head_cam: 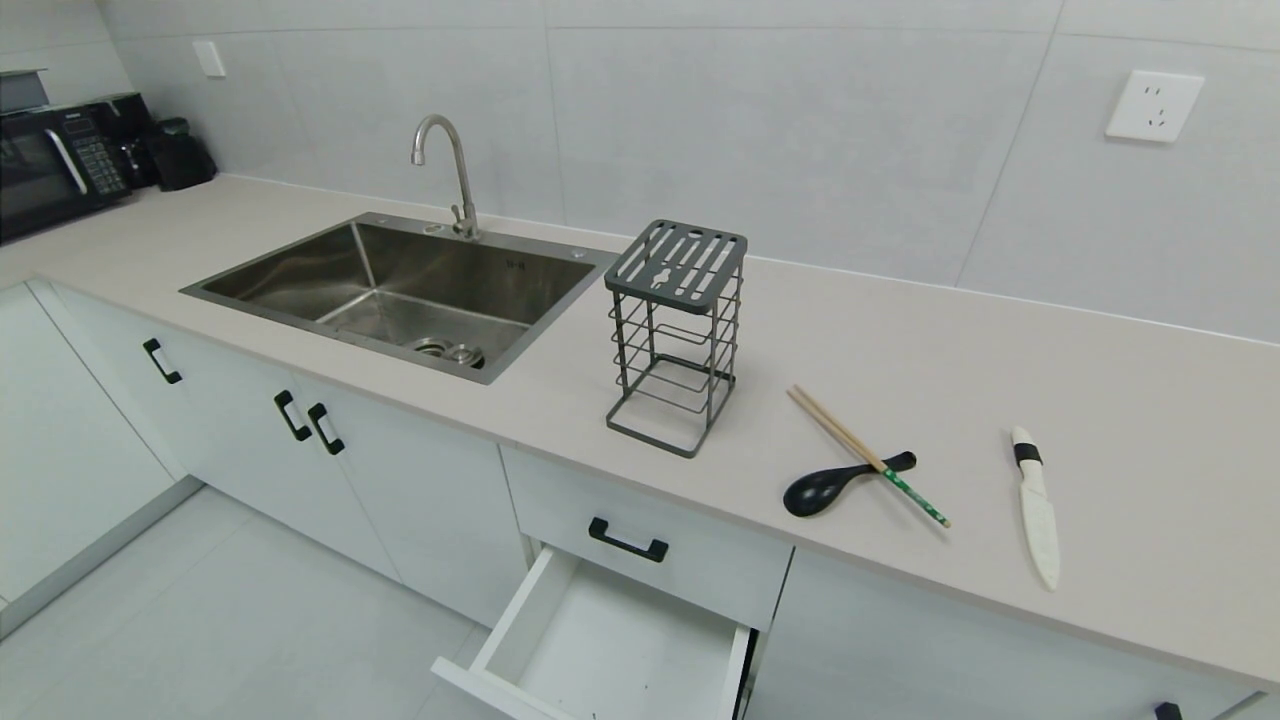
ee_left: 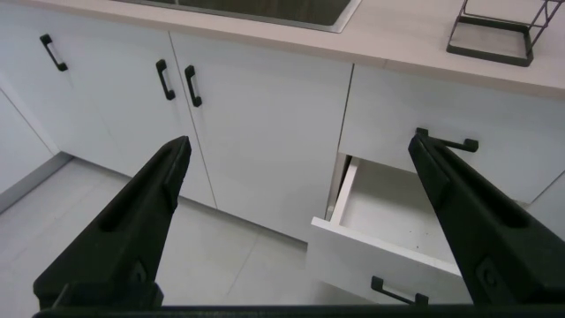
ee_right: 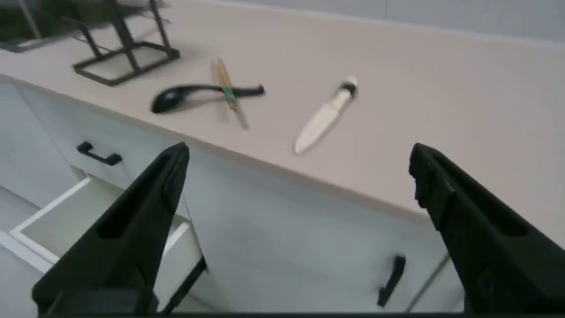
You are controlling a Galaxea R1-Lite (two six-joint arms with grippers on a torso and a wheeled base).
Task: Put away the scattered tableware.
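A black spoon (head_cam: 835,486) lies on the pale countertop (head_cam: 900,340) with a pair of chopsticks (head_cam: 865,455) resting across its handle. A white knife (head_cam: 1035,505) lies apart, to their right. A dark wire rack (head_cam: 675,335) stands near them, beside the sink (head_cam: 390,290). Below, a drawer (head_cam: 600,650) is pulled open, seemingly empty. The left gripper (ee_left: 298,141) hangs wide open and empty before the cupboards. The right gripper (ee_right: 300,152), equally wide and empty, faces the tableware. Nothing seems put away yet, so all three pieces remain.
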